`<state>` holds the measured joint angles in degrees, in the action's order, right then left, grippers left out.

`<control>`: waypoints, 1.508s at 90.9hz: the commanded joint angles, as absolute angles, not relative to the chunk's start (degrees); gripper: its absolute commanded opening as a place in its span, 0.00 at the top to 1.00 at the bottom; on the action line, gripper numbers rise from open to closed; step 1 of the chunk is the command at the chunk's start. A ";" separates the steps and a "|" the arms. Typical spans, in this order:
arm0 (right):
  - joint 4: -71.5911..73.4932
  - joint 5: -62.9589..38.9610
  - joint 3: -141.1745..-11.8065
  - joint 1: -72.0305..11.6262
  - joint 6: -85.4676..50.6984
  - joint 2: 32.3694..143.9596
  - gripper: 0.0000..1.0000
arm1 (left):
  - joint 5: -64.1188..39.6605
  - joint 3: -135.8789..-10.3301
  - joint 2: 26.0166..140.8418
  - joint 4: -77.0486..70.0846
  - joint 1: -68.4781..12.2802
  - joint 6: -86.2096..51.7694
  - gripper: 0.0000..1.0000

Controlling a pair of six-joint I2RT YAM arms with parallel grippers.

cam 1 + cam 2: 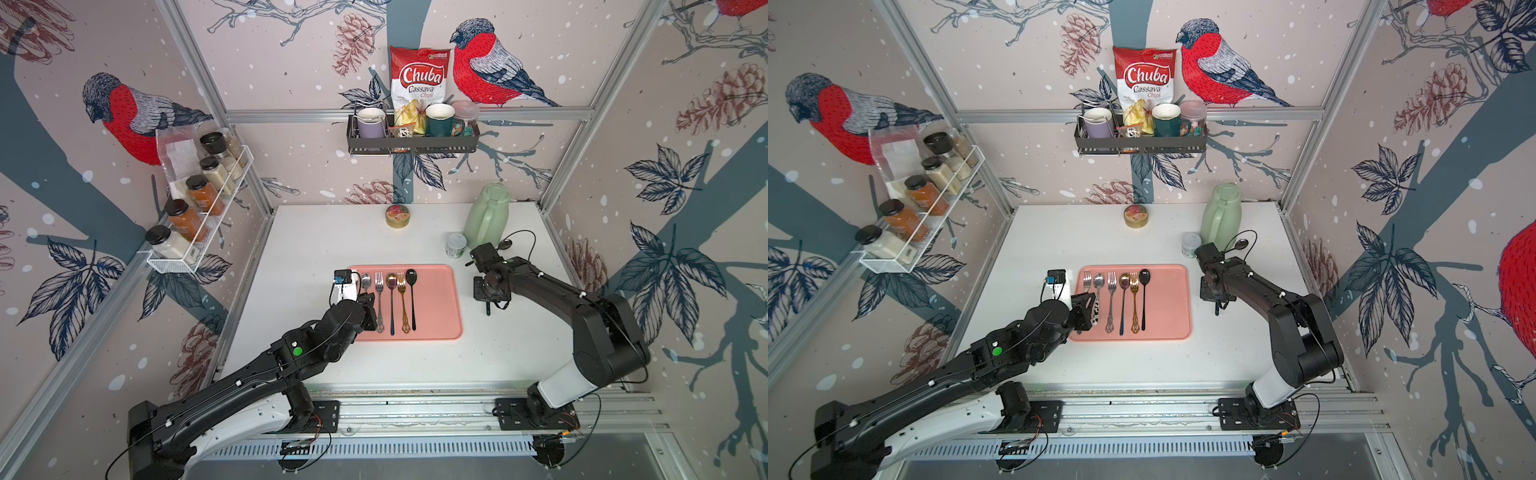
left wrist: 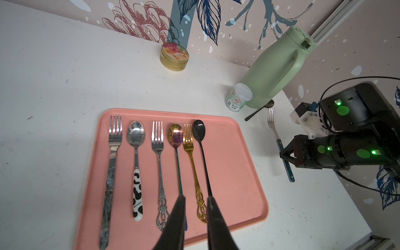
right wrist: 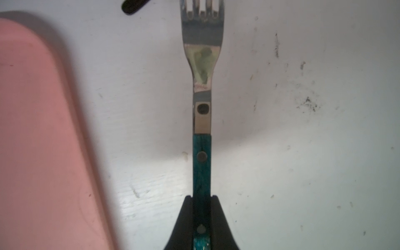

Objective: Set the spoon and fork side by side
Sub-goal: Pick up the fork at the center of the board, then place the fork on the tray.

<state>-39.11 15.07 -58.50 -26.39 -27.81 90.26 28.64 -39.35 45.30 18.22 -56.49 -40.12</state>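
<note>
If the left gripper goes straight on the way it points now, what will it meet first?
The left gripper would likely meet the white table beyond the pink tray; depth is unclear.

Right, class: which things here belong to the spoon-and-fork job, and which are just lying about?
Job: pink tray, its six spoons and forks, teal-handled fork, loose black spoon.
Lying about: gold tin, white jar, green jug, spice rack, mug shelf.

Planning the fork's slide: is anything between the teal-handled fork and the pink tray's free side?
Nothing visible: only bare white table lies between the teal-handled fork and the pink tray, free beside the black spoon.
</note>
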 commanded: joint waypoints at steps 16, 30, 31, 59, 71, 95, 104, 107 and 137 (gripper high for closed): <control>-40.98 18.45 -63.57 -40.88 -45.44 90.67 0.94 | 28.85 -39.00 43.64 18.12 -56.60 -40.35 0.80; -38.84 17.85 -67.38 -44.91 -50.59 96.78 0.95 | 28.76 -38.31 42.26 18.42 -56.60 -40.57 0.80; -38.80 17.80 -67.88 -45.13 -50.78 97.39 0.95 | 28.75 -38.27 42.14 18.44 -56.60 -40.59 0.80; -36.52 16.11 -75.04 -49.34 -52.23 109.28 0.96 | 30.04 -38.07 40.42 20.37 -56.60 -40.78 0.79; -36.02 15.90 -75.60 -50.11 -52.37 110.46 0.96 | 30.26 -37.97 40.18 20.47 -56.60 -40.44 0.79; -35.13 14.70 -74.90 -51.08 -51.12 112.41 0.95 | 29.87 -38.17 40.20 19.96 -56.60 -39.93 0.79; -35.63 14.69 -75.50 -51.75 -49.26 112.95 0.94 | 29.63 -37.84 40.06 19.88 -56.60 -40.07 0.78; -35.82 14.67 -75.75 -52.07 -48.16 113.13 0.95 | 29.51 -37.72 39.92 19.82 -56.60 -40.10 0.78; -38.11 15.00 -76.30 -52.96 -45.46 113.43 0.95 | 29.09 -37.79 39.86 19.85 -56.60 -40.16 0.78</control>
